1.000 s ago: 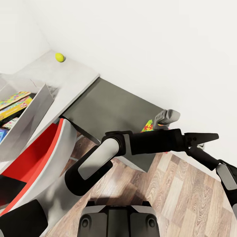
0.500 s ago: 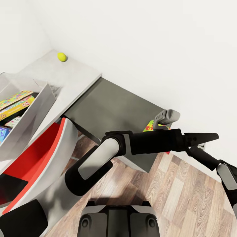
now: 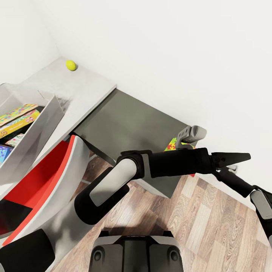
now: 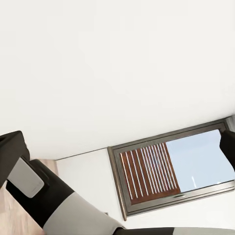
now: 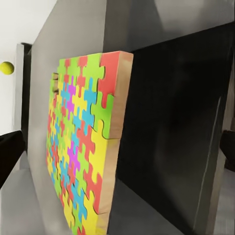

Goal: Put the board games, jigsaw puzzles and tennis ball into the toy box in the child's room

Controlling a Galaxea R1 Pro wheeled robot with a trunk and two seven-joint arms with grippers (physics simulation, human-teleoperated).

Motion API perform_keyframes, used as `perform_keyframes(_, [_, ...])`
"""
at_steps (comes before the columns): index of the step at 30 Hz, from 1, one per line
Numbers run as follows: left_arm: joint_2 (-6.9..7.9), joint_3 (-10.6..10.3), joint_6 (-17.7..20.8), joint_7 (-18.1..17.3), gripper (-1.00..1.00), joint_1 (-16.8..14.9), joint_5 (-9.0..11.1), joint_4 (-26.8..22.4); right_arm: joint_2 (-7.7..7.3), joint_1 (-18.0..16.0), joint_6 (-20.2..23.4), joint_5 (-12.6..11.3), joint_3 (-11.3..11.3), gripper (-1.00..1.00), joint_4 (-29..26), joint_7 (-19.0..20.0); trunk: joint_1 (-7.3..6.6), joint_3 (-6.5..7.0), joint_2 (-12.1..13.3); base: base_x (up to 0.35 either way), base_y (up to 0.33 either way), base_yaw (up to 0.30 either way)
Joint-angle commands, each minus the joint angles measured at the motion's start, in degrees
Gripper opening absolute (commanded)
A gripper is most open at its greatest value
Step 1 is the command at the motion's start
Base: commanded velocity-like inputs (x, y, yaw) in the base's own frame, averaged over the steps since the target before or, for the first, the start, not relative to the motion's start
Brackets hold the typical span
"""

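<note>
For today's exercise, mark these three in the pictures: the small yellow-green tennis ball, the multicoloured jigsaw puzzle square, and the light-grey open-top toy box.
small yellow-green tennis ball (image 3: 70, 65), head view, middle of the ball.
multicoloured jigsaw puzzle square (image 5: 81, 147), right wrist view, centre of its patterned face.
light-grey open-top toy box (image 3: 36, 134), head view, its near sloping wall.

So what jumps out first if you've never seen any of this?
Probably the bright jigsaw puzzle, lying on the dark section of the table close in front of the right wrist camera. Then the tennis ball, alone in the far corner of the light tabletop, and the toy box already holding colourful board games.
</note>
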Motion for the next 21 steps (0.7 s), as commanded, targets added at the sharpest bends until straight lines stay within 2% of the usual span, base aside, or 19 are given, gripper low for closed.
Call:
perform_keyframes(1, [-0.01, 0.0, 0.1, 0.5, 1.00, 0.0, 0.6, -0.1, -0.02, 0.0, 0.4, -0.2, -0.3, 1.00, 0.2, 0.0, 0.03, -0.07, -0.1, 0.000, 0.000, 0.000])
perform_keyframes(15, [-0.01, 0.0, 0.1, 0.6, 1.00, 0.0, 0.6, 0.0, 0.00, 0.0, 0.4, -0.3, -1.7, 1.00, 2.9, -0.1, 0.03, -0.07, -0.1, 0.000, 0.000, 0.002])
perform_keyframes(21, [-0.01, 0.0, 0.1, 0.6, 1.00, 0.0, 0.6, -0.1, 0.08, 0.0, 0.4, -0.4, -1.8, 1.00, 3.5, -0.1, 0.03, -0.07, -0.1, 0.000, 0.000, 0.105])
